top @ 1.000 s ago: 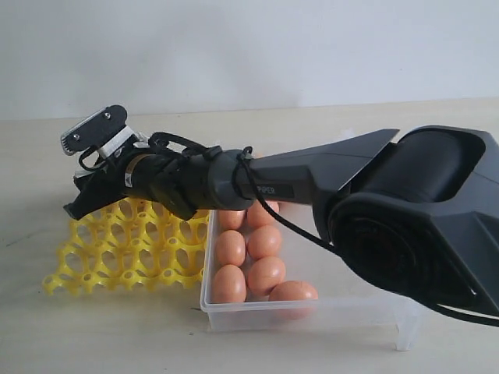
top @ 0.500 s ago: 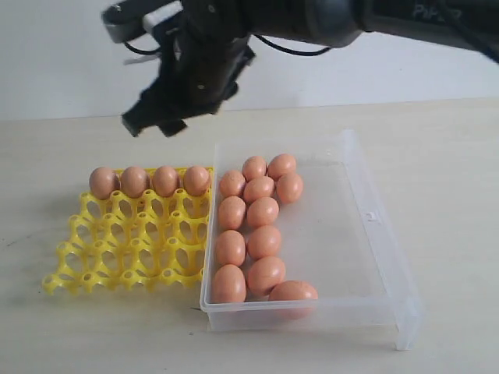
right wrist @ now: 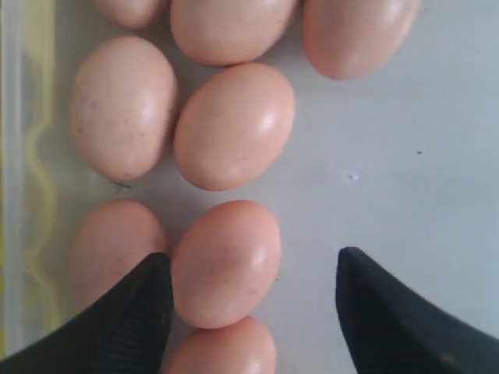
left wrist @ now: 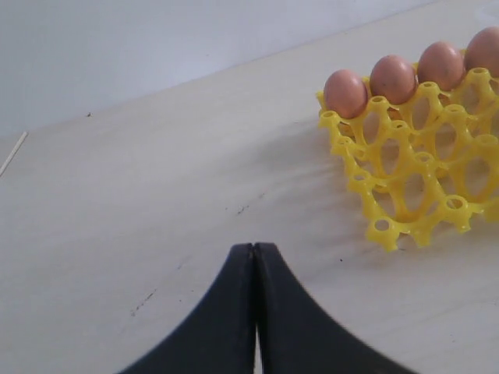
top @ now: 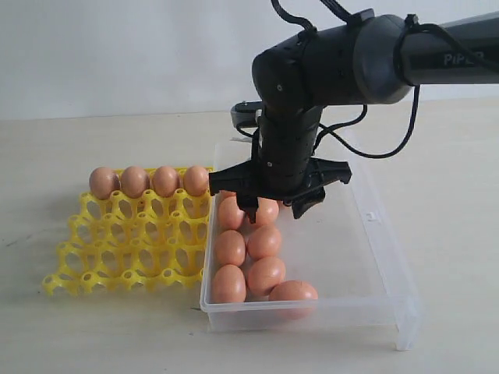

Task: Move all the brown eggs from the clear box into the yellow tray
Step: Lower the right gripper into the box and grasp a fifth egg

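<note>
- The right gripper [top: 275, 210] hung low inside the large shallow transparent plastic box [top: 374, 218]. Its jaws were wide apart and empty, straddling one of the smooth orange-brown oval eggs [right wrist: 226, 261].
- Risk: that target egg sat off-centre, touching or nearly touching one finger [right wrist: 132, 312], with the other finger well apart. Closing would likely shove it sideways across the slick box floor before a grip formed, and it could roll out.
- Risk: the near finger sat in the narrow gap between the target and a neighbour egg [right wrist: 109, 245] by the box wall. Going lower or closing skewed could knock or pinch that neighbour, so a crack was possible.
- Risk: another egg [right wrist: 222, 351] touched the target end-on, so a lift could drag or roll it.
- Risk: the shells looked glossy. A light squeeze might slip and a hard one might break the shell.
- The left gripper [left wrist: 255, 249] was fully closed on nothing, over the pale tabletop [left wrist: 117, 195] near the bright yellow plastic lattice tray [left wrist: 405, 195]. It was well clear of the work.
- Eggs: alike in size, some finely dark-speckled, no cracks visible.
- Location: four sat in the tray's back row in the exterior view. The rest were packed in roughly two columns against the box's tray-side wall.
</note>
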Tool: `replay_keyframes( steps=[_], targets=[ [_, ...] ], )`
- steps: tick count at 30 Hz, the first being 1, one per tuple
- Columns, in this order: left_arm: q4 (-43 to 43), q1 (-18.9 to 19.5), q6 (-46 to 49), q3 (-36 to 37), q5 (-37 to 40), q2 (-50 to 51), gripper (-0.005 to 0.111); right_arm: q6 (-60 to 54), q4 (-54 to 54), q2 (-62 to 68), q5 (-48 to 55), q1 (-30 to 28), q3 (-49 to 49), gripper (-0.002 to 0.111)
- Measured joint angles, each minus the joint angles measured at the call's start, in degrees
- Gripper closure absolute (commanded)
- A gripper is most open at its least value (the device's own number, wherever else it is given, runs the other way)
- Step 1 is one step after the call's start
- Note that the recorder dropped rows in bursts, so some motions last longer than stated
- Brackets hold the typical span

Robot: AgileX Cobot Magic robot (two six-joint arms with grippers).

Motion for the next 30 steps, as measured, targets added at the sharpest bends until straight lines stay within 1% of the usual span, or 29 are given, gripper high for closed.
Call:
replay_keyframes(
  steps=[1,3,9,11,13,14,15,16,17,22,26,28,30],
  targets=[
    [0.00,0.00,0.00,0.00,0.00,0.00,0.107,1.24,1.69,0.00,-2.51,-0.06,0.79,0.049],
    [0.00,0.00,0.00,0.00,0.00,0.00,0.107,3.06,2.71,0.41,-4.11,-0.06,0.92,0.049],
    [0.00,0.00,0.00,0.00,0.00,0.00,0.107,3.91,3.88,4.29,-4.61,-0.30,1.05,0.049],
    [0.00,0.00,0.00,0.00,0.00,0.00,0.107,3.94,4.16,4.78,-4.48,-0.45,1.05,0.051],
    [0.00,0.00,0.00,0.00,0.00,0.00,0.107,4.05,4.64,5.40,-4.28,-0.45,1.05,0.066],
    [0.00,0.00,0.00,0.00,0.00,0.00,0.107,4.05,5.04,5.66,-4.28,-0.45,1.05,0.080],
    [0.00,0.00,0.00,0.00,0.00,0.00,0.107,4.17,5.16,5.64,-4.16,-0.45,1.05,0.088],
    [0.00,0.00,0.00,0.00,0.00,0.00,0.107,4.17,5.27,5.64,-4.16,-0.45,1.05,0.101],
    [0.00,0.00,0.00,0.00,0.00,0.00,0.107,4.17,5.27,5.64,-4.16,-0.45,1.05,0.107],
    [0.00,0.00,0.00,0.00,0.00,0.00,0.107,2.17,3.95,5.39,-2.98,-0.45,1.05,0.108],
    [0.00,0.00,0.00,0.00,0.00,0.00,0.107,-0.38,0.51,2.10,-1.79,-0.45,1.42,0.108],
    [0.00,0.00,0.00,0.00,0.00,0.00,0.107,-3.00,-1.51,-0.55,-4.37,-0.45,1.56,0.108],
    [0.00,0.00,0.00,0.00,0.00,0.00,0.107,-8.61,-2.47,-3.50,-10.31,-0.06,1.96,0.108]
  ],
)
